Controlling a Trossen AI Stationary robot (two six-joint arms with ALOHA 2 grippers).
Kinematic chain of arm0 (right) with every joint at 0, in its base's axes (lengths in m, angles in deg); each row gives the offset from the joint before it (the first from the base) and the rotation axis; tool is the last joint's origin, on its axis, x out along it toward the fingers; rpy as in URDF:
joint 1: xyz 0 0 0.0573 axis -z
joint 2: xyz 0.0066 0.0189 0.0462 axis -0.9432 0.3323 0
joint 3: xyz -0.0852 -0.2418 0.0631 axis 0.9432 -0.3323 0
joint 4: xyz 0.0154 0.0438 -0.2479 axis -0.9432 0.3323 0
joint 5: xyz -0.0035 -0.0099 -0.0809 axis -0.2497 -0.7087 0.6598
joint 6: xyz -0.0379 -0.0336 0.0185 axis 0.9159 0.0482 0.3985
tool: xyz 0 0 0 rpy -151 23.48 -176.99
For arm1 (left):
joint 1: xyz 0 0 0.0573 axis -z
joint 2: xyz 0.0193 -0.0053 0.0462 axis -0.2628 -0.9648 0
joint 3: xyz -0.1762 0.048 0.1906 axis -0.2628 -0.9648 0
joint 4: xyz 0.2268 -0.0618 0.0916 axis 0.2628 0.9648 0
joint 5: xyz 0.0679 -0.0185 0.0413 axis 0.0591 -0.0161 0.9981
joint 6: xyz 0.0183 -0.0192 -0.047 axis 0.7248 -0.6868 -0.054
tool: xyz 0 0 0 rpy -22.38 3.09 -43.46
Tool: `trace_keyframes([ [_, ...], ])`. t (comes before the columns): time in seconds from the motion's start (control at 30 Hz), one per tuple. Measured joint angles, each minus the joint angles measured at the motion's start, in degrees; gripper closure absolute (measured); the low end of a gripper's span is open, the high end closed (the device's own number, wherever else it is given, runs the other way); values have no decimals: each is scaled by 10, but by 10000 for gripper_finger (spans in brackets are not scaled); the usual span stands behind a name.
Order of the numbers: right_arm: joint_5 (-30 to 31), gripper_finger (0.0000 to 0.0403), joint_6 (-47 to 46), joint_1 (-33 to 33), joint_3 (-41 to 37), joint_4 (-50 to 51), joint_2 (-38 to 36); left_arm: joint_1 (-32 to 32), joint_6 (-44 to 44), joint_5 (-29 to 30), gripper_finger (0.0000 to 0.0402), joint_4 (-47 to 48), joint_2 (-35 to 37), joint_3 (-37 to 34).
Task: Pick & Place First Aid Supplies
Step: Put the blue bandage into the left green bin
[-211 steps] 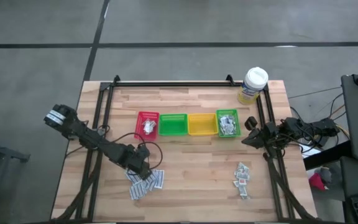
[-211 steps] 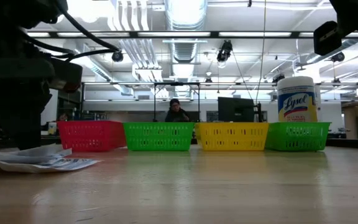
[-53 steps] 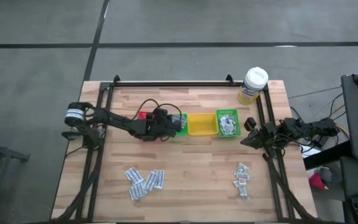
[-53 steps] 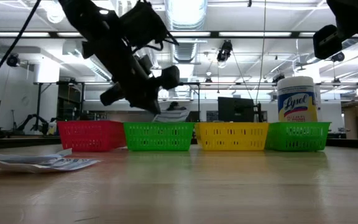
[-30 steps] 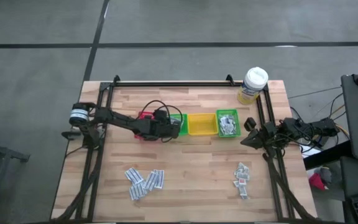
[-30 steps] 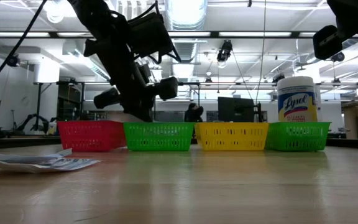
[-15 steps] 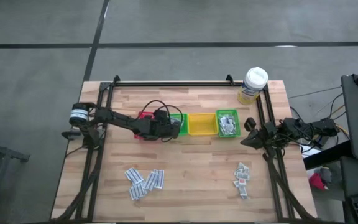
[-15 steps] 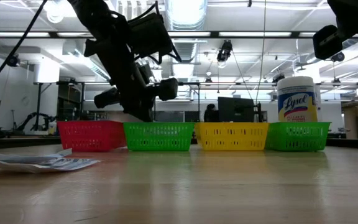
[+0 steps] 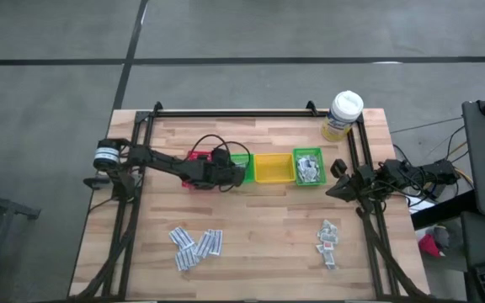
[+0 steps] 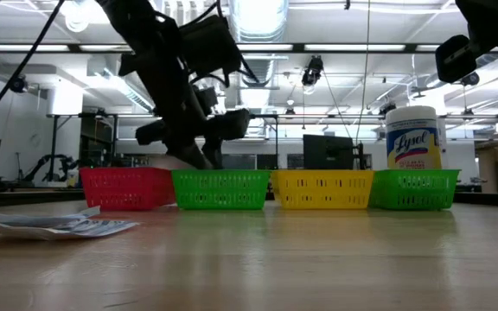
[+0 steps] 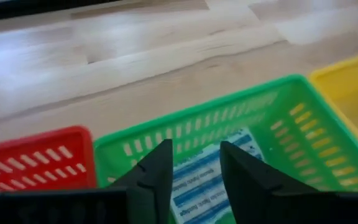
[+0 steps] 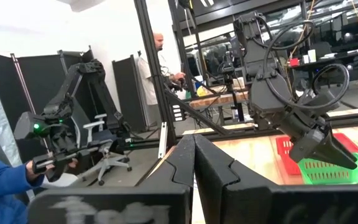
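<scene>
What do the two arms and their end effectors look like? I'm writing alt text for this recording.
Both arms are dark, nearly black, and jointed. The left arm has a round pale-ringed base joint and black cables looping over its wrist. Its end effector has two flat, dark, tapering fingers. The right arm is blocky, with black cables at its side; its end effector has matching dark wedge-shaped fingers.

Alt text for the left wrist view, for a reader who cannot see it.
The left gripper, fingers apart, hangs over the green bin, where a white-blue sachet lies on its floor between the fingers. A red bin and a yellow bin flank the green one on the wooden table.
</scene>
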Motion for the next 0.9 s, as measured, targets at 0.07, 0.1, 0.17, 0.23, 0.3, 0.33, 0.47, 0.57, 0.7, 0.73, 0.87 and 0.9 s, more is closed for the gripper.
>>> trace_keyframes([
  [0.07,0,394,0,0,0,0,0,0,36,-22,270,0,8,5],
  [0.1,0,394,0,0,0,0,0,0,56,-39,268,0,14,9],
  [0.17,0,394,1,0,0,0,0,0,91,-79,268,1,28,16],
  [0.23,0,394,1,0,0,0,0,1,127,-121,268,6,45,20],
  [0.3,0,394,0,0,0,0,0,4,156,-175,268,13,65,23],
  [0.33,0,394,0,0,0,1,0,8,165,-204,268,17,77,22],
  [0.47,0,394,1,0,0,2,0,27,173,-311,269,45,114,20],
  [0.57,0,394,1,0,0,2,0,53,141,-351,268,75,138,20],
  [0.7,0,394,1,0,0,3,0,100,67,-355,268,104,154,20],
  [0.73,0,394,1,0,0,3,0,113,49,-355,268,109,156,20],
  [0.87,0,394,1,0,0,3,0,160,11,-355,269,111,154,19],
  [0.9,0,394,1,0,0,3,0,170,4,-355,269,112,152,19],
])
